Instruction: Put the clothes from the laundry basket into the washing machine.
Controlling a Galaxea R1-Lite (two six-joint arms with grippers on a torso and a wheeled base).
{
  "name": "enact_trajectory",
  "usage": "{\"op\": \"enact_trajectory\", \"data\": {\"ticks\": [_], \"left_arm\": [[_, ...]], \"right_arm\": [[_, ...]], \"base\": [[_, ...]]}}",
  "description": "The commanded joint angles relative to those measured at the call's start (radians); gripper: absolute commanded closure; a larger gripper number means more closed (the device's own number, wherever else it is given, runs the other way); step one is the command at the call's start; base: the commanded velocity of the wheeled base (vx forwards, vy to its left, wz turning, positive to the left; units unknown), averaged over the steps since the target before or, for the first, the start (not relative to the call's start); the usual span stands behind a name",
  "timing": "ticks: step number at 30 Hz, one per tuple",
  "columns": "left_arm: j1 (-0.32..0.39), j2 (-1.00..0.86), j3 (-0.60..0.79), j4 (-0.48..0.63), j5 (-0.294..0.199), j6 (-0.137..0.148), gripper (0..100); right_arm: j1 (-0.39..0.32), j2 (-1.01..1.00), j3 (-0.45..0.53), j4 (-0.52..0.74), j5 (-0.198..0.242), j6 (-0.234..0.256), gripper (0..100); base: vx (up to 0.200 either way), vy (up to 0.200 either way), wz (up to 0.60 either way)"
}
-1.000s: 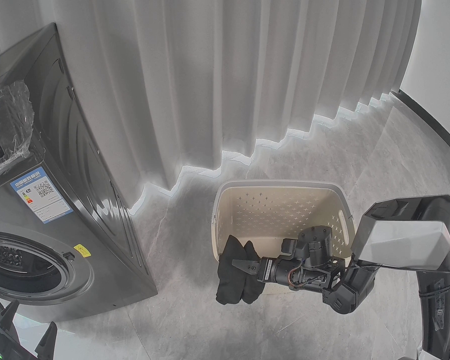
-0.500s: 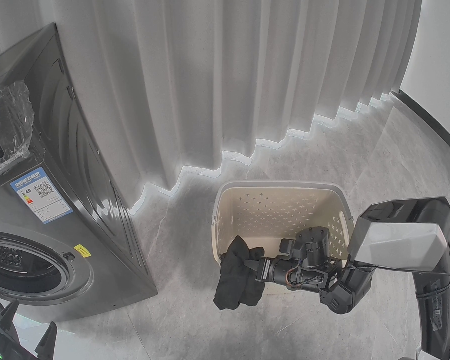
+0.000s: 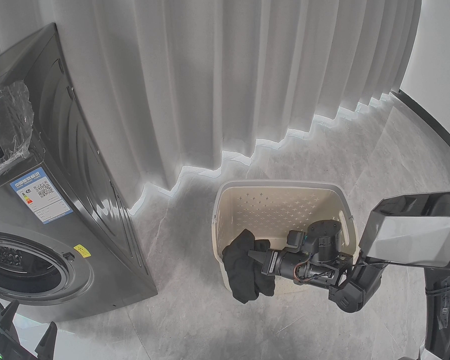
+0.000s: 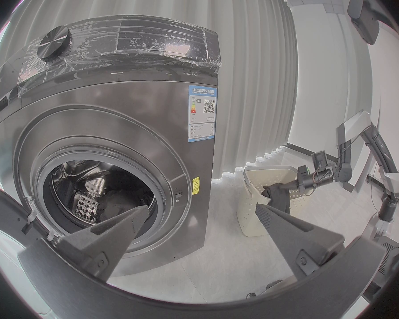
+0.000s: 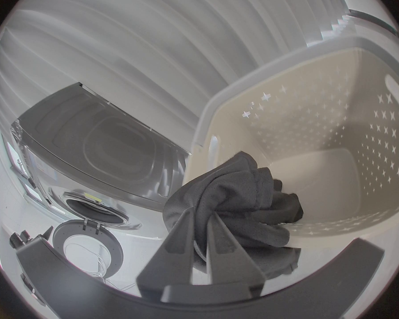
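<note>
**Clothes: one dark garment pinched at the basket corner**

Clothes here are a single dark garment, low and centre in the head view. It hangs bunched across the near-left corner of the laundry basket; I cannot tell whether it touches the rim. The right gripper has its fingers narrowed tight on the cloth.

The right wrist view adds the bare basket floor and the round door swung open below the washing machine. The left wrist view looks into the drum, where something dark lies. It also shows the left gripper spread wide, holding nothing, before the machine.

On the machine front are a blue-bordered label with a code square and a small yellow sticker. The print on both is too small to read. Plastic film covers the control panel.
</note>
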Motion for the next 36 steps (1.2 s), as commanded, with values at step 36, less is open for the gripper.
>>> {"op": "enact_trajectory", "data": {"ticks": [36], "left_arm": [[0.000, 0.001, 0.018, 0.000, 0.000, -0.001, 0]], "right_arm": [[0.168, -0.616, 0.325, -0.258, 0.120, -0.279, 100]], "base": [[-0.044, 0.000, 0.00]]}}
